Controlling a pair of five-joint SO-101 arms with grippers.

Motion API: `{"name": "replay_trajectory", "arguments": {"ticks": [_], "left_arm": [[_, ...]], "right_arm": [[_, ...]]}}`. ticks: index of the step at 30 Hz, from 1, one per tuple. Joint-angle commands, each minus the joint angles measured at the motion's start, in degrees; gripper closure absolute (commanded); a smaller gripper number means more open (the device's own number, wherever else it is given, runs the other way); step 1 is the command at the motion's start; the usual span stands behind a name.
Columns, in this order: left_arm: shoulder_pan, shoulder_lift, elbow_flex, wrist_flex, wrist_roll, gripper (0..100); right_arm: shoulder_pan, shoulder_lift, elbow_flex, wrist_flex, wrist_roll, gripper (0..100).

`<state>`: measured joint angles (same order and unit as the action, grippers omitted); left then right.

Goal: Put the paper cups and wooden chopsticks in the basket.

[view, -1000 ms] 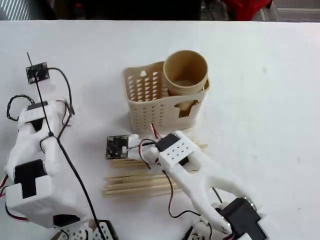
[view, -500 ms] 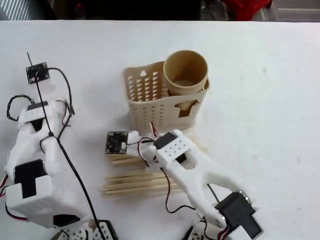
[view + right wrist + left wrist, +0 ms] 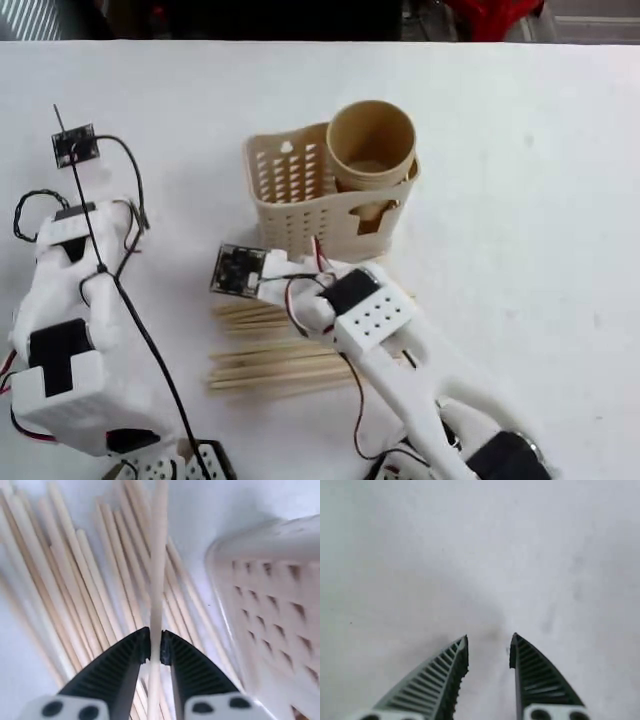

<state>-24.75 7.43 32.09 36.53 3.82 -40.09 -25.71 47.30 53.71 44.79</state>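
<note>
On the white counter [image 3: 520,150] we see the basket [image 3: 290,200] midway, with paper cups [image 3: 371,140] stacked inside its end toward the right edge. The chopsticks [image 3: 270,365] lie piled between basket and near edge. Our right tool [image 3: 155,647] pinches one chopstick [image 3: 159,555] over that pile, and our left tool [image 3: 489,647] stands parted over bare counter toward the left edge.

High camera looks down on table [image 3: 520,150]; close cameras behind left gripper [image 3: 489,639], right gripper [image 3: 155,646]; basket [image 3: 270,595] beside the latter shared.
</note>
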Motion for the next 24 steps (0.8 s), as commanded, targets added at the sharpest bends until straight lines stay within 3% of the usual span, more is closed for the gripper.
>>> {"name": "replay_trajectory", "arguments": {"ticks": [1, 7, 15, 24], "left_arm": [[0.8, -0.2, -2.5, -0.1, -0.7, 85], [0.8, -0.1, -2.5, -0.1, -0.7, 85], [0.8, -0.1, -2.5, -0.1, -0.7, 85], [0.8, -0.1, -2.5, -0.1, -0.7, 85]], "right_arm": [[-0.6, -5.8, -2.8, 0.5, -3.9, 98.2], [-0.2, -14.9, -15.2, 4.8, -14.0, 98.3], [-0.3, -15.4, -36.6, 4.1, -20.4, 98.3], [-0.5, -5.5, -46.1, -21.3, -22.1, 98.1]]}}
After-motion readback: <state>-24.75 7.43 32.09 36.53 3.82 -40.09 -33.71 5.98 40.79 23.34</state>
